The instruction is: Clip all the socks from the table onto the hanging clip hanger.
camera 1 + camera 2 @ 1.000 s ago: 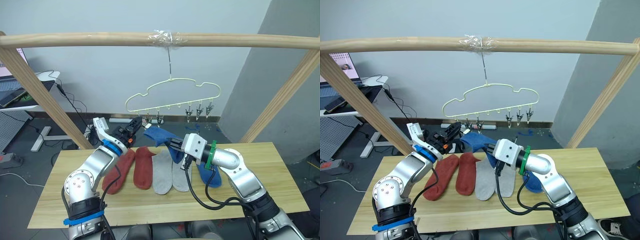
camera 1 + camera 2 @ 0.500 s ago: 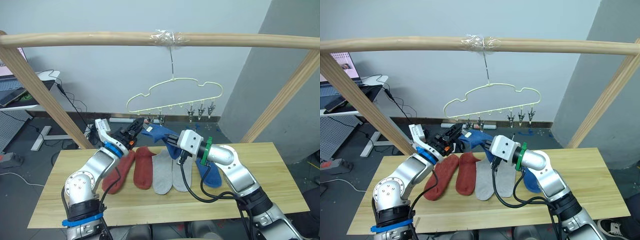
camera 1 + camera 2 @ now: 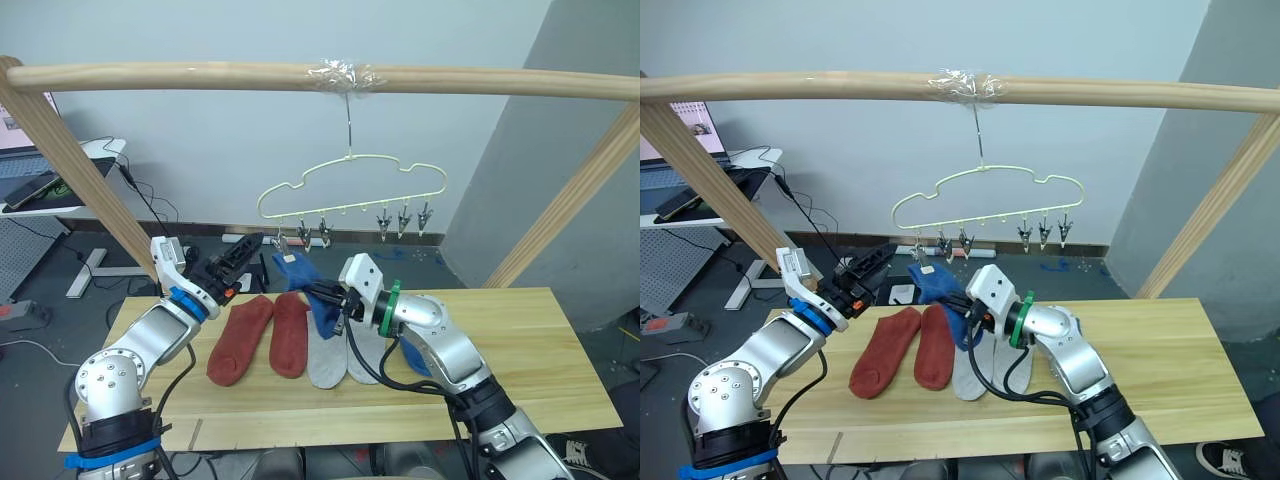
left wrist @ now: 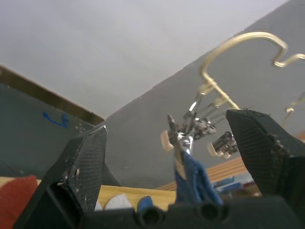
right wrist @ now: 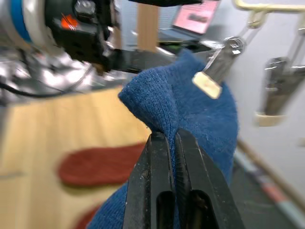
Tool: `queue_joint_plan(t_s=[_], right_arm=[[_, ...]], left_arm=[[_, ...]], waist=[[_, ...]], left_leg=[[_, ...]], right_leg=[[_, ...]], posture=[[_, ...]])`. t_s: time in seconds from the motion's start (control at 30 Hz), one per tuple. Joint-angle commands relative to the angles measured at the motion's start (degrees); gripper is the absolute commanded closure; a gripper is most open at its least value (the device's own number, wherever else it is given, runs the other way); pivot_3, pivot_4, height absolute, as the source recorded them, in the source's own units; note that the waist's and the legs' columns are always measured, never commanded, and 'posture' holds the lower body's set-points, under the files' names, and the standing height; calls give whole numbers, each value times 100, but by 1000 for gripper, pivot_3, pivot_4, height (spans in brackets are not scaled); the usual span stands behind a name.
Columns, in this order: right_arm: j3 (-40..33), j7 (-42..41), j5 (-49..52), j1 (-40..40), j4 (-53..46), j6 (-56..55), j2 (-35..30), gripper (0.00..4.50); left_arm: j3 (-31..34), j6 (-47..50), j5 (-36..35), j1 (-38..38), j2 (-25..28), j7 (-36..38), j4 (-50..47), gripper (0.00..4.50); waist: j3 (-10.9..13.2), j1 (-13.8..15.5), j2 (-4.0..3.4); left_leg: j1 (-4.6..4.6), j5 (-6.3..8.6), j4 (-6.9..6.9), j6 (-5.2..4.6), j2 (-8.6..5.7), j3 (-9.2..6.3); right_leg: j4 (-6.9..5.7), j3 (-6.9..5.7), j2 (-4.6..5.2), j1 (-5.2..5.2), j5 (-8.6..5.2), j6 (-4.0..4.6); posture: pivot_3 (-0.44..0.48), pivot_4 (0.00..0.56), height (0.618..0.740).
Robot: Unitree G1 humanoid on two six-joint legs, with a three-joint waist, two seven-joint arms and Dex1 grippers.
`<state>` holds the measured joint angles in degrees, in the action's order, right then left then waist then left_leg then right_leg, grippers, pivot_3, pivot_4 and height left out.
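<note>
Right hand [image 5: 171, 138] is clenched on a blue sock [image 3: 312, 285], lifted mid-frame under the clip hanger [image 3: 350, 190], top edge at the leftmost clip [image 4: 178, 138]. Left hand [image 3: 240, 258] hangs released just left. Other socks [image 3: 290, 335] lie on the worktop [image 3: 520, 350].

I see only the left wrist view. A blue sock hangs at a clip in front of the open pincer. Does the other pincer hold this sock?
Observer: Yes, the right pincer is shut on a fold of the blue sock, just under the clip.
Operator: How many red socks are lying down?
Observer: Two rust-red socks, side by side on the table.
Operator: Which clip is it?
Observer: The leftmost one on the clip hanger.
</note>
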<state>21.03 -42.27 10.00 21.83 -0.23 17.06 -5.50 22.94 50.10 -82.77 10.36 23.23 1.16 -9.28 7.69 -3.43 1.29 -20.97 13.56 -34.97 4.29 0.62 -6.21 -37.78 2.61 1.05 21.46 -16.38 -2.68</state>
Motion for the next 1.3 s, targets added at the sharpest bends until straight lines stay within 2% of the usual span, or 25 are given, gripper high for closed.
queue_joint_plan(t_s=[0.03, 0.1, 0.23, 0.33, 0.47, 0.6, 0.7, 0.83, 1.03, 1.3], right_arm=[[-220, 15, 384, 272, -74, 444, 201, 3182], [-263, 64, 360, 317, 18, 489, 190, 2507], [-159, 62, 12, 172, 48, 241, -179, 1091], [-292, 115, 48, -134, -261, 344, -451, 23], [-592, 212, 148, -594, -900, 543, -910, 23], [-928, 274, 309, -906, -1537, 819, -1242, 23], [-1237, 409, 465, -977, -1915, 1062, -1397, 0], [-1505, 592, 640, -1012, -2291, 1345, -1499, 0], [-1473, 762, 560, -1002, -2366, 1306, -1481, 0], [-1569, 869, 709, -869, -2508, 1239, -1400, 0]], left_arm=[[-293, -71, 532, 21, 190, 432, -454, 21], [-485, -268, 1059, -13, 280, 669, -619, 21], [-694, -490, 1617, -115, 286, 942, -912, 21], [-1048, -764, 2392, -417, 379, 1209, -1214, 21], [-1496, -1231, 3275, -666, 313, 1424, -1473, 21], [-1830, -1774, 4035, -562, 96, 1554, -1356, 21], [-2094, -2088, 4460, -376, -117, 1663, -1214, 573], [-2459, -2429, 5137, -122, -355, 1663, -1071, 1813], [-2650, -2994, 5900, 150, -685, 1565, -763, 1813], [-2615, -3443, 6487, 473, -1013, 1544, -46, 1813]], waist=[[0, 32, 0], [-1, 52, 1], [-1, 86, 1], [-2, 93, 2], [-4, 111, 1], [-4, 130, 1], [-4, 139, 1], [-5, 119, 1], [-5, 51, 0], [-6, 16, 0]], left_leg=[[0, 0, 0, 0, 0, -1], [-1, 0, 1, 1, 0, -1], [-5, 2, 2, 4, 0, 3], [-11, 4, 2, 7, 0, 7], [-53, 4, 2, 9, 1, 7], [-82, 1, -7, 13, 0, 4], [-81, 1, -9, 13, 0, 5], [-81, 0, -19, 11, -2, 7], [-81, 0, -19, 10, -1, 6], [-81, 0, -24, 10, -2, 5]], right_leg=[[0, -2, 0, 1, 0, 0], [0, -3, 0, 2, 0, 1], [3, -1, 0, 5, -1, 2], [7, 2, 1, 11, -1, 3], [-1, 3, 1, 56, 14, 29], [-12, 0, 1, 83, 15, 30], [-13, 0, 0, 82, 15, 29], [-13, 1, -1, 77, 16, 20], [-15, 2, -1, 77, 18, 25], [-21, 1, -1, 76, 19, 24]], posture=[[-7, 73, 740], [-9, 72, 740], [-11, 67, 740], [-14, 66, 740], [-25, 67, 740], [-37, 68, 740], [-50, 73, 740], [-69, 76, 740], [-89, 81, 740], [-100, 85, 740]])
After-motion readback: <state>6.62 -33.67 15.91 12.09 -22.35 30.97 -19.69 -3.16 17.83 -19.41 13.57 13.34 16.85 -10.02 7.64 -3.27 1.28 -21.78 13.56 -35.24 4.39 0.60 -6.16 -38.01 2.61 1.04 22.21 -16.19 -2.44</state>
